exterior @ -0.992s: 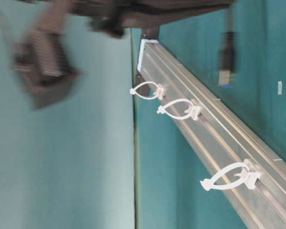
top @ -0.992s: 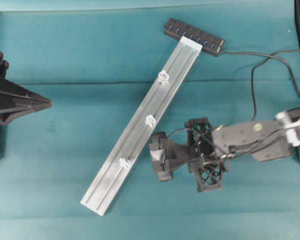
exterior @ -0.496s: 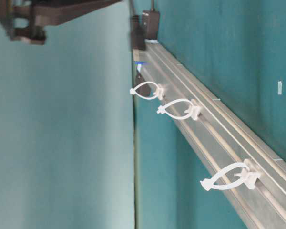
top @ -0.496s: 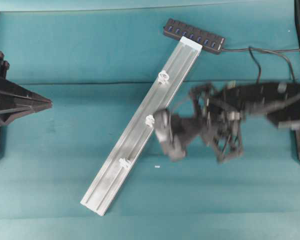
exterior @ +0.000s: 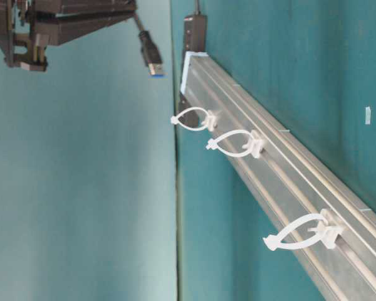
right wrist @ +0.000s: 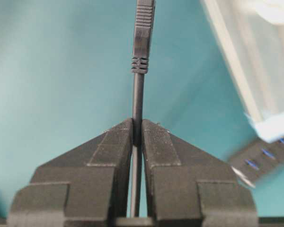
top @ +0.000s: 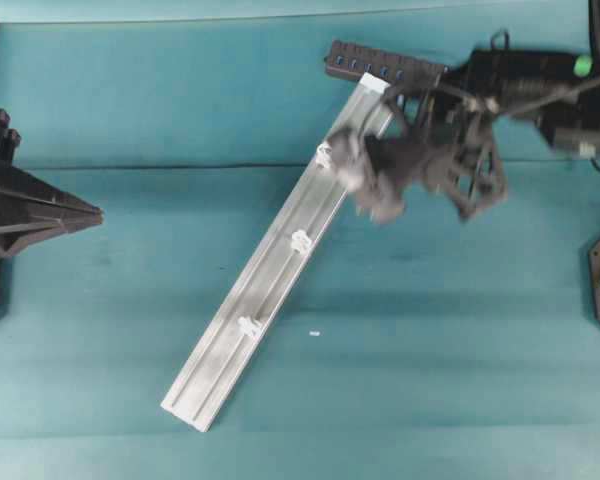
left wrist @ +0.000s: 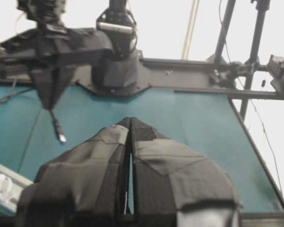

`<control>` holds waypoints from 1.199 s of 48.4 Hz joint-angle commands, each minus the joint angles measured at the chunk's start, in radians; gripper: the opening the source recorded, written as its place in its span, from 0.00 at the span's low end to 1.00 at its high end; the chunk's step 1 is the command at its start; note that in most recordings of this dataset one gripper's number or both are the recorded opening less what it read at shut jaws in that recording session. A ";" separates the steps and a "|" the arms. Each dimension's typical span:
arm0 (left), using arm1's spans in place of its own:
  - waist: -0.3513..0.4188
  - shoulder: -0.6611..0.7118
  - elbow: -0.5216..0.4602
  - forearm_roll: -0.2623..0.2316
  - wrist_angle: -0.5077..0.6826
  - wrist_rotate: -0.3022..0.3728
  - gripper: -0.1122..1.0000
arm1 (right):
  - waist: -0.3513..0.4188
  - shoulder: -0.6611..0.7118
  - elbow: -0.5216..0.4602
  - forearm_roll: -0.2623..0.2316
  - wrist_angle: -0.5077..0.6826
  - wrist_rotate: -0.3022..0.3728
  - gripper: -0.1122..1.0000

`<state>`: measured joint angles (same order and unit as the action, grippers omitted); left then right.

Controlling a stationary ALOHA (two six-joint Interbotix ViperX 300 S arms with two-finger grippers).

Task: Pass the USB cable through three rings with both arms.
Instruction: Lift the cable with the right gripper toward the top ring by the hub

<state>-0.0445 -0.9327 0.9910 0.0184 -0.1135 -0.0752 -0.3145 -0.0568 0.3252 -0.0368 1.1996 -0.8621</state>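
Overhead view: the right gripper (top: 352,160) sits in the upper middle of the frame, motion-blurred, over the upper part of the silver rail (top: 280,262), close to the black hub (top: 380,62) at the rail's top end. Its arm reaches in from the upper right corner.

Right wrist view: the right gripper (right wrist: 137,126) has its jaws pinched onto the USB cable (right wrist: 138,90), gap no wider than the cord. The cord runs up out of the fingertips to the ribbed back of the plug (right wrist: 143,28) at the top edge of the frame; the plug tip is cut off there. The rail and the hub with blue ports show blurred along the right side.

Table-level view: the plug (exterior: 151,58) hangs free in the upper middle of the frame, metal tip with blue insert pointing down and right, just left of the rail's far end and clear of it. All three rings (exterior: 230,141) stand in a row along the rail, none with cable through it.

The left gripper (top: 90,211) is at the left edge of the overhead view, well apart from the rail. In the left wrist view its fingers (left wrist: 156,156) are pressed together with nothing between them.
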 commanded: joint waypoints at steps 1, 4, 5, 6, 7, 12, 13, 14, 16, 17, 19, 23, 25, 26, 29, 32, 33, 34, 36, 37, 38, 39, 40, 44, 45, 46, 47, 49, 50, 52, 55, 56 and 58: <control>0.008 0.006 -0.029 0.003 -0.002 0.000 0.09 | -0.052 -0.011 -0.020 -0.017 -0.005 -0.064 0.19; 0.015 0.005 -0.029 0.003 -0.002 -0.002 0.09 | -0.087 -0.014 -0.029 -0.035 -0.003 -0.103 0.19; 0.017 0.005 -0.029 0.003 -0.002 -0.003 0.09 | -0.100 -0.014 -0.034 -0.041 -0.003 -0.117 0.19; 0.020 0.003 -0.029 0.003 -0.002 -0.003 0.09 | -0.114 -0.015 -0.038 -0.048 -0.002 -0.130 0.19; 0.021 0.002 -0.029 0.003 0.000 -0.003 0.09 | -0.127 -0.015 -0.043 -0.051 -0.002 -0.144 0.19; 0.032 -0.002 -0.031 0.003 -0.002 -0.008 0.09 | -0.190 -0.012 -0.063 -0.054 -0.005 -0.213 0.19; 0.035 -0.002 -0.031 0.003 -0.002 -0.009 0.09 | -0.202 -0.011 -0.066 -0.054 -0.005 -0.227 0.19; 0.035 -0.002 -0.032 0.003 -0.002 -0.009 0.09 | -0.212 -0.009 -0.071 -0.054 -0.006 -0.239 0.19; 0.037 -0.002 -0.032 0.003 0.000 -0.009 0.09 | -0.229 -0.005 -0.078 -0.054 -0.011 -0.261 0.19; 0.037 -0.002 -0.032 0.003 -0.002 -0.009 0.09 | -0.236 -0.003 -0.081 -0.054 -0.015 -0.272 0.19; 0.037 -0.002 -0.032 0.003 -0.002 -0.011 0.09 | -0.249 0.002 -0.089 -0.054 -0.028 -0.291 0.19; 0.037 -0.002 -0.034 0.003 -0.002 -0.011 0.09 | -0.270 0.014 -0.100 -0.054 -0.067 -0.330 0.19; 0.038 -0.002 -0.032 0.003 0.000 -0.011 0.09 | -0.278 0.020 -0.104 -0.054 -0.094 -0.347 0.19; 0.040 -0.002 -0.032 0.003 -0.002 -0.011 0.09 | -0.281 0.025 -0.106 -0.054 -0.115 -0.360 0.19; 0.043 -0.002 -0.032 0.003 -0.002 -0.011 0.09 | -0.288 0.037 -0.101 -0.054 -0.158 -0.393 0.19; 0.043 -0.002 -0.032 0.003 0.000 -0.012 0.09 | -0.293 0.054 -0.094 -0.054 -0.192 -0.414 0.19; 0.044 -0.002 -0.032 0.003 -0.002 -0.014 0.09 | -0.295 0.060 -0.089 -0.054 -0.204 -0.422 0.19; 0.044 -0.002 -0.032 0.003 0.000 -0.014 0.09 | -0.295 0.066 -0.084 -0.054 -0.213 -0.426 0.19; 0.044 -0.002 -0.032 0.003 -0.002 -0.015 0.09 | -0.295 0.074 -0.074 -0.054 -0.232 -0.436 0.19; 0.043 -0.002 -0.034 0.003 -0.002 -0.015 0.09 | -0.295 0.077 -0.069 -0.052 -0.241 -0.442 0.19; 0.043 -0.002 -0.032 0.003 0.000 -0.015 0.09 | -0.295 0.080 -0.061 -0.052 -0.253 -0.448 0.19; 0.044 -0.002 -0.032 0.003 0.000 -0.015 0.09 | -0.293 0.083 -0.057 -0.051 -0.265 -0.454 0.19; 0.044 -0.002 -0.032 0.003 0.000 -0.015 0.09 | -0.295 0.084 -0.051 -0.049 -0.281 -0.460 0.19; 0.044 -0.002 -0.029 0.003 0.003 -0.012 0.09 | -0.295 0.092 -0.020 -0.048 -0.345 -0.485 0.19; 0.044 -0.002 -0.029 0.003 0.006 -0.012 0.09 | -0.296 0.094 -0.012 -0.048 -0.359 -0.489 0.19; 0.044 -0.002 -0.028 0.003 0.011 -0.012 0.09 | -0.298 0.097 -0.003 -0.046 -0.374 -0.494 0.19; 0.044 -0.002 -0.028 0.003 0.015 -0.012 0.09 | -0.299 0.098 0.003 -0.046 -0.388 -0.497 0.19; 0.044 -0.002 -0.028 0.003 0.032 -0.012 0.09 | -0.302 0.101 0.017 -0.046 -0.414 -0.503 0.19; 0.044 -0.002 -0.028 0.003 0.038 -0.014 0.09 | -0.302 0.103 0.021 -0.046 -0.423 -0.505 0.19; 0.044 -0.002 -0.028 0.003 0.051 -0.014 0.09 | -0.302 0.106 0.031 -0.046 -0.439 -0.514 0.19; 0.044 -0.002 -0.028 0.003 0.064 -0.015 0.09 | -0.304 0.110 0.044 -0.046 -0.451 -0.537 0.19; 0.043 -0.002 -0.028 0.003 0.067 -0.015 0.09 | -0.304 0.112 0.046 -0.046 -0.453 -0.546 0.19; 0.043 -0.002 -0.028 0.003 0.072 -0.015 0.09 | -0.304 0.117 0.054 -0.044 -0.454 -0.563 0.19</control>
<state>-0.0031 -0.9373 0.9848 0.0184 -0.0445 -0.0890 -0.6197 0.0476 0.3712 -0.0844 0.7593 -1.3913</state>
